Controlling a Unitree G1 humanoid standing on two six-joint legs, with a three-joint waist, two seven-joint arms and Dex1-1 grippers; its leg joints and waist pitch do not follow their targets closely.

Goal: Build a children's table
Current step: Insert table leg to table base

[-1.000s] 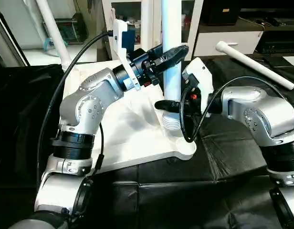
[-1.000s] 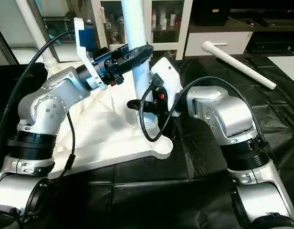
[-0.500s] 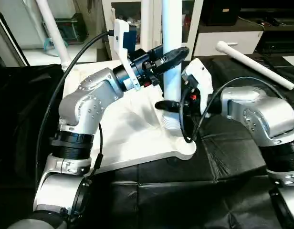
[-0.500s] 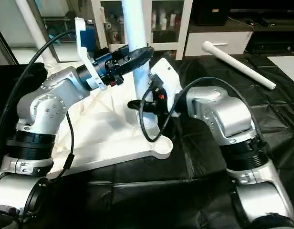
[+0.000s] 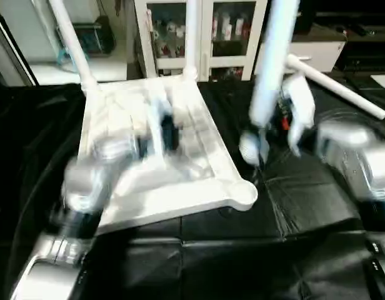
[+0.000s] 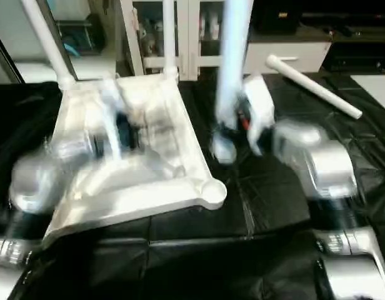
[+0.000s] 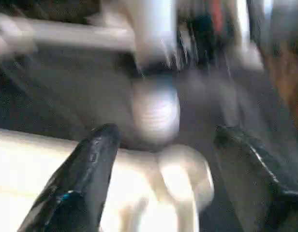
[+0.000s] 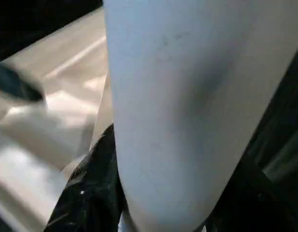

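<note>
— Where is my right arm?

— I see it bent in from the right, forearm reaching toward the middle of the desk (image 5: 305, 250). My right hand (image 8: 154, 212) is clamped on a white leg (image 5: 267, 81); in the right wrist view its black fingers (image 8: 86, 193) sit on both sides of the tube. The leg stands nearly upright, its ribbed lower end (image 5: 250, 145) hanging above the black cover, just beside the tabletop's near right corner socket (image 5: 242, 194) and not in it.

— And the left?

— My left arm (image 5: 86, 181) lies over the tabletop (image 5: 180, 181), elbow low at the near left, heavily blurred. My left hand (image 7: 158, 154) is spread wide, holding nothing: in the left wrist view its two fingers stand well apart, with the corner socket and the leg's ribbed end showing between them.

— The other parts?

— The tabletop lies ribbed side up on the desk. Two legs stand in its far corners, one at the far left (image 5: 70, 44) and one at the far right (image 5: 192, 37). A fourth leg (image 5: 333, 84) lies flat on the desk, far right.
</note>
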